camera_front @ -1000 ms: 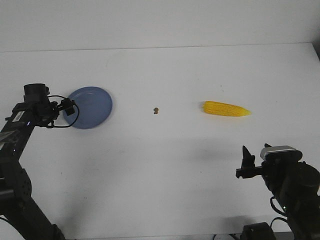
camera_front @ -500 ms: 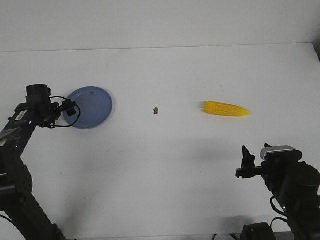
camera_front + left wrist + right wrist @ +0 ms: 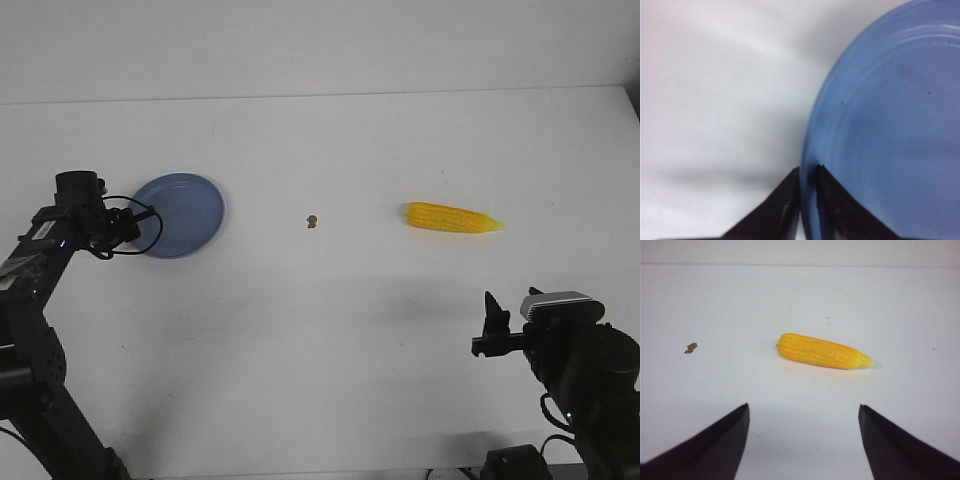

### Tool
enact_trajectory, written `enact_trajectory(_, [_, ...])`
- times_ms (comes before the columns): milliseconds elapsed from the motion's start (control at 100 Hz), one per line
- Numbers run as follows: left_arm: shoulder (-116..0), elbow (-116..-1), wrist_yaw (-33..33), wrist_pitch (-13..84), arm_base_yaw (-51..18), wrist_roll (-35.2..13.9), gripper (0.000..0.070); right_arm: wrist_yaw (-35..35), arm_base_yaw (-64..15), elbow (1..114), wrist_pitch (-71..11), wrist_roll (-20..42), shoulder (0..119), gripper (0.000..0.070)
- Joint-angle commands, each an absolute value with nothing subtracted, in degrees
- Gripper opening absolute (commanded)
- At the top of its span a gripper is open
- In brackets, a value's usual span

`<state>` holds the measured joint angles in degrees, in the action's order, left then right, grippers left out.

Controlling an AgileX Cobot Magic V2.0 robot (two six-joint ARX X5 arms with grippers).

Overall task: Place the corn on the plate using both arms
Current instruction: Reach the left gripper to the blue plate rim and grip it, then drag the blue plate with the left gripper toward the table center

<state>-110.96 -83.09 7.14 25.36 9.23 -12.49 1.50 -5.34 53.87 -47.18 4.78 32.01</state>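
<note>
The right gripper [image 3: 490,325] is held high at the near edge of the table [image 3: 330,350], its arm folded beneath it, fingers spread wide with nothing between them. Bare tabletop stretches from it to the corn [image 3: 452,217], which lies flat beyond it with its pointed tip toward the table's right edge. A small brown speck [image 3: 312,220] lies left of the corn, between it and the plate [image 3: 185,212], well apart from both. The plate rests far left of the corn. The left gripper [image 3: 807,175] reaches in steeply downward from the plate's left side, its fingers pinched onto the rim, one above and one below. Behind the corn the table runs bare to its far edge.
</note>
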Motion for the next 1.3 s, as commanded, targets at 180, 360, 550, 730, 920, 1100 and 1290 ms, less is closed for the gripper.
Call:
enact_trajectory(180, [-111.6,-84.1,16.2,25.3,11.4,-13.1,0.0007,1.5,-5.5,54.8,-46.8,5.2,32.2,0.0463])
enact_trajectory(360, [-108.6,-84.1,25.8,25.6,13.2,-14.5,0.0007,1.5,-5.5,54.8,-46.8,5.2,32.2,0.0463])
enact_trajectory(550, [-101.2,-84.1,28.1,26.9,13.1,-14.6,0.0007,1.5,-5.5,54.8,-46.8,5.2,32.2,0.0463])
enact_trajectory(730, [-93.5,-83.9,28.2,30.8,11.2,-13.9,0.0009,1.5,-5.5,54.8,-46.7,5.2,32.2,0.0463])
enact_trajectory(920, [-86.8,-81.5,28.4,32.0,6.8,-13.7,0.0010,1.5,-5.5,54.8,-46.7,5.2,32.2,0.0463])
enact_trajectory(1100, [-83.5,-75.7,30.4,31.6,-0.2,-14.1,0.0010,1.5,-5.5,54.8,-46.7,5.2,32.2,0.0463])
enact_trajectory(1290, [-83.5,-67.4,30.5,28.2,-7.7,-14.9,0.0012,1.5,-5.5,54.8,-46.7,5.2,32.2,0.0463])
